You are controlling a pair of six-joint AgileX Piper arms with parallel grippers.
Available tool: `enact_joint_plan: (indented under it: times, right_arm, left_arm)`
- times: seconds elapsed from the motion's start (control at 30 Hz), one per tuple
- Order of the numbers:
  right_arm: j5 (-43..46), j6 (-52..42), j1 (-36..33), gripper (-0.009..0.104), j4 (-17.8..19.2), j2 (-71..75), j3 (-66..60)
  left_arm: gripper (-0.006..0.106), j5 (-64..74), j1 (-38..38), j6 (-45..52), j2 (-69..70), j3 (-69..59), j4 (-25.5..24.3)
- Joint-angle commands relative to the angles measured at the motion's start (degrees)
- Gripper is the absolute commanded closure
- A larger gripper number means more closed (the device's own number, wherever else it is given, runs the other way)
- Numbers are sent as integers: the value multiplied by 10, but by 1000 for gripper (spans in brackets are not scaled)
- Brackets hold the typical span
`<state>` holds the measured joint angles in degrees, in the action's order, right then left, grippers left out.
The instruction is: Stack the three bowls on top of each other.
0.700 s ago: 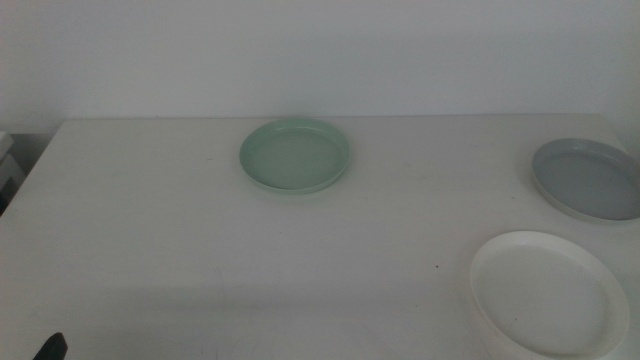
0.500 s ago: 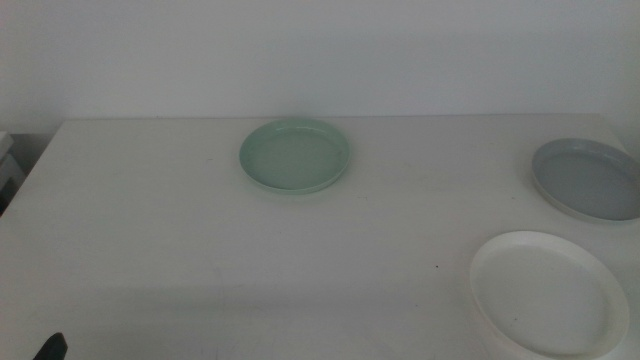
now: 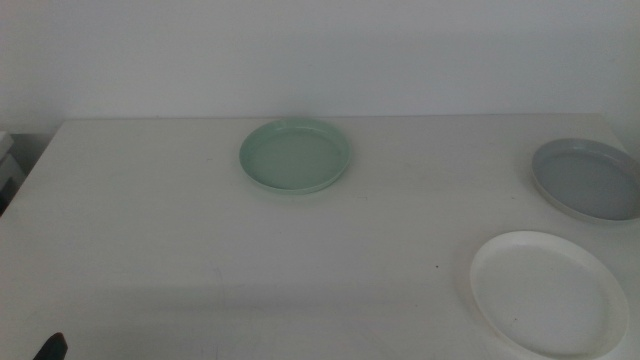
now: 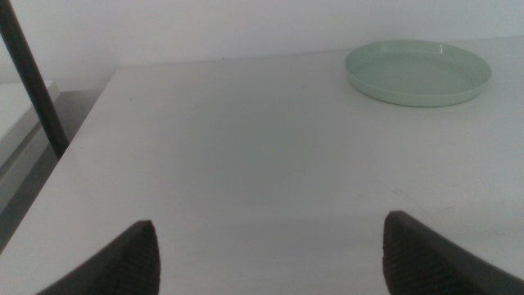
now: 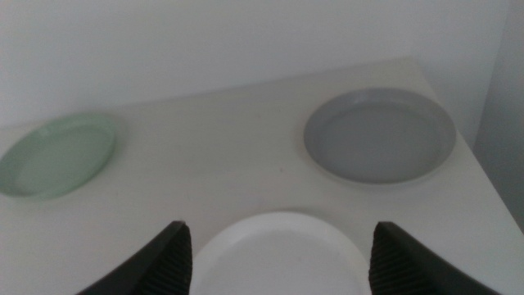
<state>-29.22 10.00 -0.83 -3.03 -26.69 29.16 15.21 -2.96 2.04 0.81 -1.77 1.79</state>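
The mint green bowl (image 3: 295, 156) sits at the back middle of the white table (image 3: 150, 230). The grey bowl (image 3: 589, 178) is at the right edge. The white bowl (image 3: 548, 292) lies in front of it at the front right. All three lie apart. My left gripper (image 3: 50, 347) shows only as a dark tip at the bottom left; in the left wrist view its jaws stand wide apart and empty (image 4: 270, 246), far from the green bowl (image 4: 417, 72). My right gripper (image 5: 278, 254) is open and empty well above the white bowl (image 5: 278, 258), with the grey bowl (image 5: 379, 135) beyond.
A white wall stands behind the table. A dark pole (image 4: 33, 78) rises beside the table's left edge. The grey bowl lies close to the table's right edge (image 5: 483, 176).
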Motion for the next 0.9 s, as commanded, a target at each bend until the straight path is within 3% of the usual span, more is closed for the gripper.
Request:
enact_joint_plan:
  times: [0.0, 0.4, 0.87]
  right_arm:
    - [-25, 0, 3, 40, 7, -48, 71]
    - [-260, -69, 3, 40, 1, -275, 304]
    - [-239, -78, 99, 40, -10, -500, 315]
  left_arm:
    - [3, -41, 1, -7, 7, 3, 3]
    - [3, -41, 1, -7, 7, 3, 3]
    - [3, -41, 1, -7, 7, 3, 3]
